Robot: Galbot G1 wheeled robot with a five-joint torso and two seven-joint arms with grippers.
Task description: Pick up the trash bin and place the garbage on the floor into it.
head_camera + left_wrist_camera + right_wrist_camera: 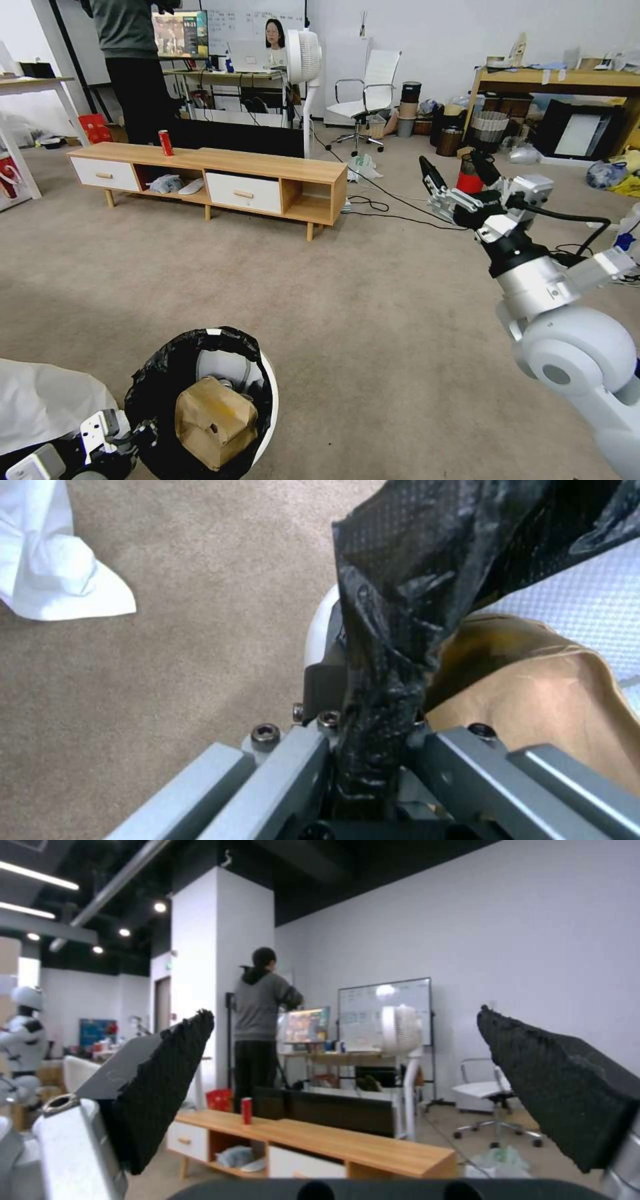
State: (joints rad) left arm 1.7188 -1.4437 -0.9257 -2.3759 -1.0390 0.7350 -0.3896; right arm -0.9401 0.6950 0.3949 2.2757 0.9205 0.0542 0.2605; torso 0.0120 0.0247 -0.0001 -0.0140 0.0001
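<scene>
The trash bin (267, 400), white with a crinkly black bag, is at the near left of the head view. My left gripper (133, 437) is shut on its rim; the left wrist view has the fingers (300, 760) clamped over the black bag (413, 580) at the bin's edge. A tan paper bag (215, 420) lies inside the bin and appears again as the paper bag beside the black bag. My right gripper (460, 175) is raised in the air at the right, open and holding nothing, its dark pads (167, 1090) wide apart. Beige carpet floor (373, 320) stretches ahead.
A low wooden cabinet (267, 167) with an upright red can (165, 143) stands ahead on the left. Black cables (393, 207) cross the carpet near its right end. A red bucket (469, 181) sits behind my right gripper. A white cloth (47, 400) lies at the near left.
</scene>
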